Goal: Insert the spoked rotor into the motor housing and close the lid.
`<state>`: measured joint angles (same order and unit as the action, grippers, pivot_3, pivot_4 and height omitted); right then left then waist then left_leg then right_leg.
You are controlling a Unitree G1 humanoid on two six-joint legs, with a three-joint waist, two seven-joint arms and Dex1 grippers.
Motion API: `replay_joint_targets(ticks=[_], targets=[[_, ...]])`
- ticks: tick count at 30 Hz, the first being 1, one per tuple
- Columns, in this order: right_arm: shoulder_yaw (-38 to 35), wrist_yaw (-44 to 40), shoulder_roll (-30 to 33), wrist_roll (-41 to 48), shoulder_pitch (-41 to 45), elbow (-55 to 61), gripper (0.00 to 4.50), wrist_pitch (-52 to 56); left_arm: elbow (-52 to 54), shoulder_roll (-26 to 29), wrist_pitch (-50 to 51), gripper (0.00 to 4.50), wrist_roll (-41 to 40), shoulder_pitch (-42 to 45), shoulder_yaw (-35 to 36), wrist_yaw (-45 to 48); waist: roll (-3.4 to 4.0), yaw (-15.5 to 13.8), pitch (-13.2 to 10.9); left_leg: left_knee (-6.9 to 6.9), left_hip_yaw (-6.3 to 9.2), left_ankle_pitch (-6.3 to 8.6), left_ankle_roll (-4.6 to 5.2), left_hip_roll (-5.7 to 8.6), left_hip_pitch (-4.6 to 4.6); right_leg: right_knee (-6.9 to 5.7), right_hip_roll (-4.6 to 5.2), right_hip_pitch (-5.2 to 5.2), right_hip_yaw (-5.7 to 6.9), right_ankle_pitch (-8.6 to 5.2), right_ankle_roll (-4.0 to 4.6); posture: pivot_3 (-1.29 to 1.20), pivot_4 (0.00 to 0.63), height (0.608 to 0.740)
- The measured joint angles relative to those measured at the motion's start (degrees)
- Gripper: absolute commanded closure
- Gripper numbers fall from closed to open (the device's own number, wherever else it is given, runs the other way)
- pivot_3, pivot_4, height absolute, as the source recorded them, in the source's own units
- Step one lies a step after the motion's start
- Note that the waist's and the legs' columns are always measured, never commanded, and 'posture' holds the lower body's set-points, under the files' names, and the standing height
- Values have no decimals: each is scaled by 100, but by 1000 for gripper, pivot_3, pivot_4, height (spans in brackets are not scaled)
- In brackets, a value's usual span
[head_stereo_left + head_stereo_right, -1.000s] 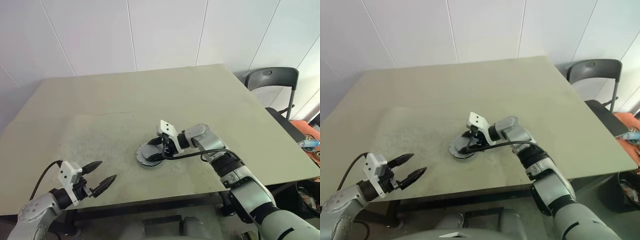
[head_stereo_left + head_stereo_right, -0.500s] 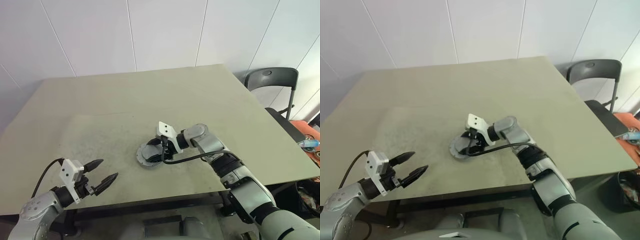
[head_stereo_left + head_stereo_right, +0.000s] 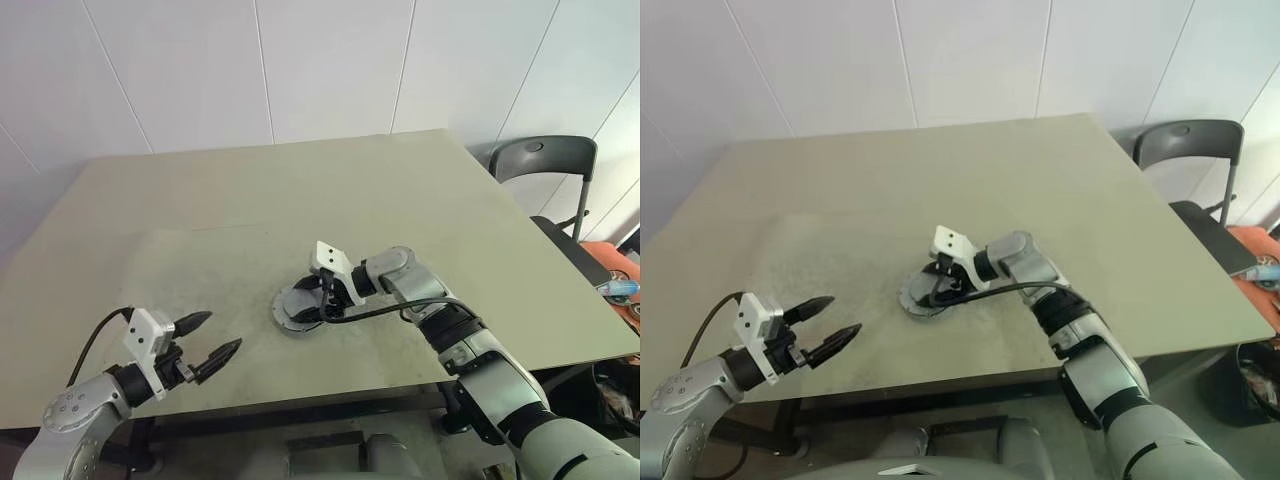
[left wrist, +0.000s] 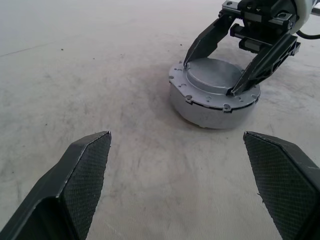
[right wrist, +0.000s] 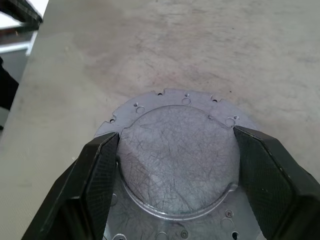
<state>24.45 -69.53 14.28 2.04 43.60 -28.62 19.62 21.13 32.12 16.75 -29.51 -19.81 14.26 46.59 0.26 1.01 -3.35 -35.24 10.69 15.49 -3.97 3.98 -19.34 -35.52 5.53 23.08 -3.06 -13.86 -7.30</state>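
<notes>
The lid (image 5: 177,155), a grey metal disc with a notched rim, lies on the round grey motor housing (image 4: 200,111) in the middle of the table. My right gripper (image 3: 318,300) reaches in from the right. Its two black fingers (image 5: 100,170) press on opposite sides of the lid's raised round centre, shut on it. My left gripper (image 3: 220,333) hovers open and empty over the table's front left, well apart from the housing and pointing toward it. The spoked rotor is hidden.
The pale table (image 3: 300,190) stretches wide around the housing; its front edge runs just below my left gripper. A dark chair (image 3: 545,160) stands off the table's right side, with orange clutter (image 3: 615,270) beyond the right edge.
</notes>
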Motion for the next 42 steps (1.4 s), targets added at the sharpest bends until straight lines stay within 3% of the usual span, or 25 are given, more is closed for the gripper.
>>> replay_joint_targets(ticks=[42], targets=[[-196,-186,-14,155,-37,-146,1277,-15,-34,37,-108,0,-35,-32,6,72,5,-4,5,2,0,0,0,0,-6,7,0,4,0,0,0,0,0,740]])
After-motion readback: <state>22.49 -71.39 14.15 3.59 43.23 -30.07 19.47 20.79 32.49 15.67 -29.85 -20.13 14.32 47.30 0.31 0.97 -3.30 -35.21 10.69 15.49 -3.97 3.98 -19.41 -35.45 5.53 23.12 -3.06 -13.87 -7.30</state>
